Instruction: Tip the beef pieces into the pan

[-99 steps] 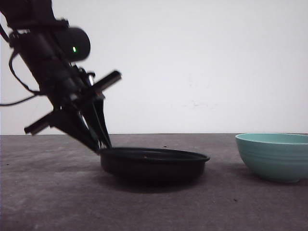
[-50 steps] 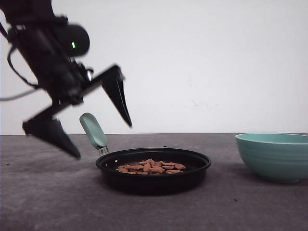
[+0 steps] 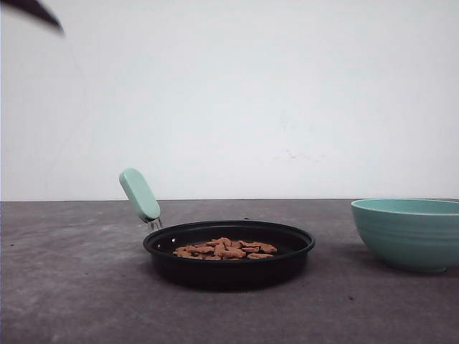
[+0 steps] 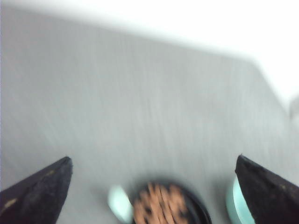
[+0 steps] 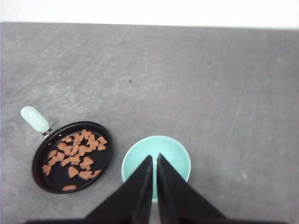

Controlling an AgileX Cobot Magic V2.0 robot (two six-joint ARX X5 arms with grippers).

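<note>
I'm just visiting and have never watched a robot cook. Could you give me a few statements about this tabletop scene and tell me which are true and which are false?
1. The beef pieces lie inside the pan. True.
2. The bowl is full of beef. False: seen from above in the right wrist view, it looks empty.
3. The left gripper is clamped on the pan's handle. False: its fingers are spread wide, high above the table, holding nothing.
4. The right gripper has its fingers nearly together, above the bowl. True.
5. The pan and the bowl are touching. False: bare table shows between them.
</note>
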